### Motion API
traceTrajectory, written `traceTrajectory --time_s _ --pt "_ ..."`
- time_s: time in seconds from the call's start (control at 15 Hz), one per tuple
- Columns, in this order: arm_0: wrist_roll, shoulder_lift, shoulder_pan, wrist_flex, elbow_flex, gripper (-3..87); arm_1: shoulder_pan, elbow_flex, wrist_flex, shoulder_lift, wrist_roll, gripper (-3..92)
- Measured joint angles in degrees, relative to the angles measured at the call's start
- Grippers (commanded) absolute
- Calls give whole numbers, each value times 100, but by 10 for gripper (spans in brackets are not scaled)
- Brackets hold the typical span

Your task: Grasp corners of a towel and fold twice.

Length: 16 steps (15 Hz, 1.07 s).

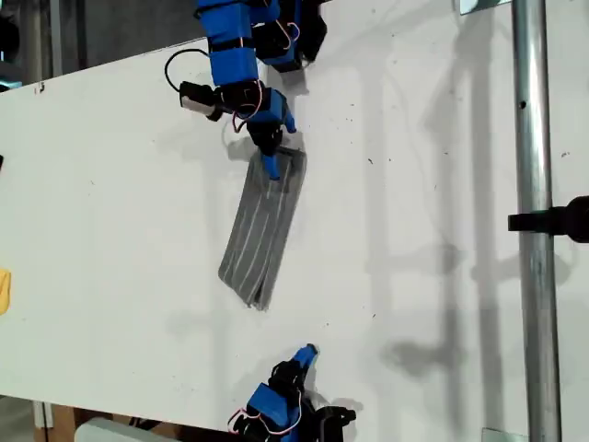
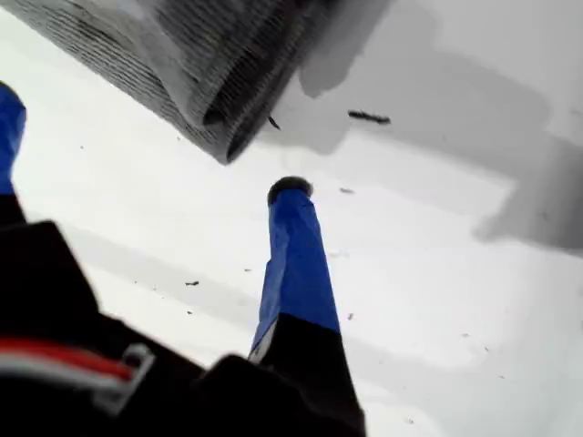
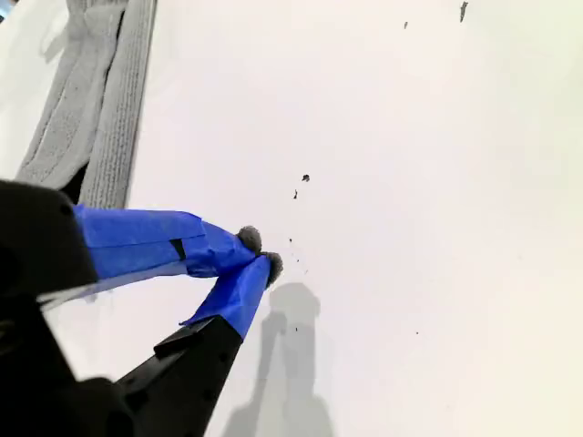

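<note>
Towel [image 1: 262, 230] lies folded into a narrow strip. My first gripper [image 1: 271, 157], jaws apart, sits over its upper end, probably releasing. My second gripper [image 1: 306, 352] is closed, empty and parked clear at the bottom.

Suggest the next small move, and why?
Probably lift my first gripper off and back from the towel. Its jaws stand open and hold nothing, and the towel lies in a narrow, layered strip, so it looks folded. My second gripper is shut, empty and apart from the towel.
</note>
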Motion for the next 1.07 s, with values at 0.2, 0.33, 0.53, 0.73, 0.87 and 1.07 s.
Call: traceTrajectory --time_s 0.2,0.33,0.53,0.73,0.87,1.07 --pt "0 0 0 0 0 -26 -44 448 35 492 466 498" --pt "-35 0 18 0 9 -26 132 466 9 396 475 494" --pt "-35 0 53 0 9 -26 510 466 -747 -325 193 485" --pt "-62 0 62 0 9 -26 659 -105 -1477 -1881 -158 470" --pt "-105 0 167 0 9 -26 668 -791 -1512 -2707 -448 441" --pt "-114 0 176 0 9 -26 853 -1072 -1626 -3006 -861 341"
